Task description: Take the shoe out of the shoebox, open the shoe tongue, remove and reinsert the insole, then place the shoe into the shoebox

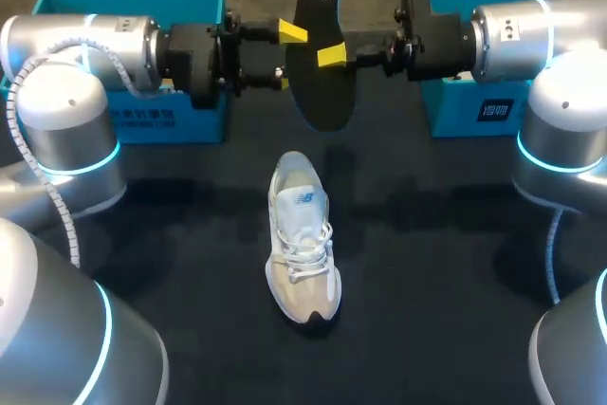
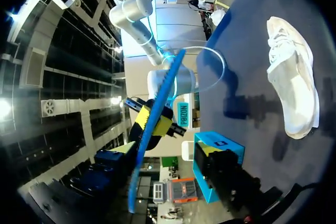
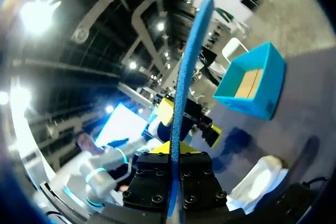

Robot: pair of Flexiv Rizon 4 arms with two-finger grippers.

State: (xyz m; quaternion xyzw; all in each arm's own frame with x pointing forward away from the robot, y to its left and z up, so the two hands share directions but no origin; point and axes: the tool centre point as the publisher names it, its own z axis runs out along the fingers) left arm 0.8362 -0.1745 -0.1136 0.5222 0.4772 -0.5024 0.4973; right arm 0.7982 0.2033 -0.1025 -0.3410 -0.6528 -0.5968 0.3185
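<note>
Both arms come in level from the sides and meet above the far middle of the table [image 1: 436, 263]. The right gripper [image 1: 332, 56] is clamped on the black insole [image 1: 321, 92], holding it upright in the air. The left gripper [image 1: 286, 55] has its fingers spread at the insole's other side, not gripping. The shoe [image 1: 302, 239] lies on the table under them, laces up. The left blue box [image 1: 142, 116] and right blue box [image 1: 474, 111] sit behind the arms.

Black table [image 1: 446, 301] (matte top), soft shadows lying across its middle.
</note>
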